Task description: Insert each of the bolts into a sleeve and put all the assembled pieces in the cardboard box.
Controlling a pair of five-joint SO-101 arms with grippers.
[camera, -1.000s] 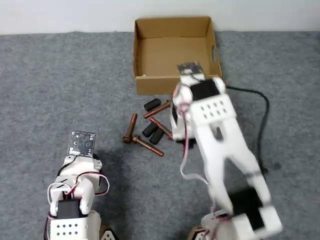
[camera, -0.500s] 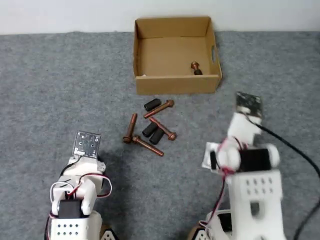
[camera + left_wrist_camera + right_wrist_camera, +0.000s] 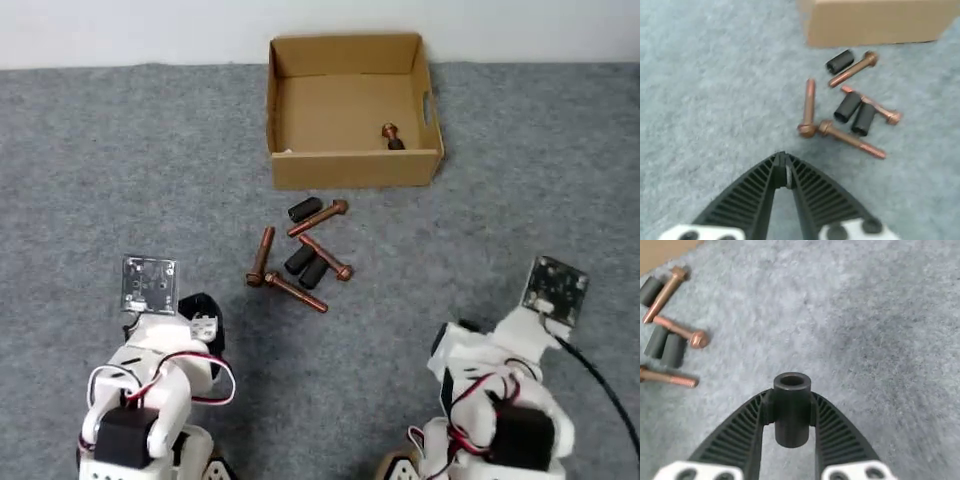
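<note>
While its fingers press together empty, left gripper (image 3: 782,161) sits well before the cardboard box (image 3: 355,168), leftward. Four loose bolts (image 3: 296,292), three black sleeves (image 3: 305,210): just before the box. One bolted piece (image 3: 391,136): inside it. Lastly right gripper (image 3: 791,396): well before box, rightward, pinching an upright sleeve (image 3: 791,425).

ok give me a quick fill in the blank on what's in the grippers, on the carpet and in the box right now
1. The right gripper is shut on a black sleeve, while the left gripper is shut on ____.
2. ____ loose bolts lie on the grey carpet.
3. Among them lie ____ loose sleeves.
4. The cardboard box holds ____ bolt.

Missing words: nothing; four; three; one
</note>
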